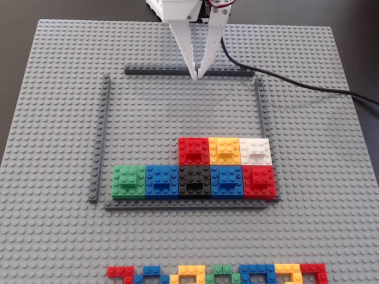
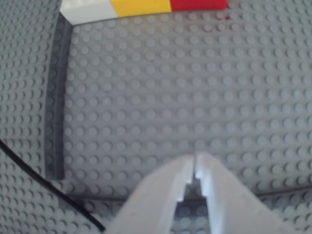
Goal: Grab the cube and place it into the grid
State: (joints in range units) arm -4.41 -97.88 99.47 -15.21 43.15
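Cube (image 1: 193, 151) straight nearward of the jaws, already inside the grid (image 1: 177, 71), at the left end of a short row beside an orange block (image 1: 224, 150) and a white block (image 1: 256, 150). Jaws clenched on nothing, tips together at the grid's far bar. Only bare studs between. Second red block (image 1: 259, 181) further near and right; unclear which one counts. Black cable (image 1: 308, 86) trailing off right, out of the way.

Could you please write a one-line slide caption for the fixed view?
Closed, empty gripper above the grid's far bar; eight coloured blocks fill its near rows.
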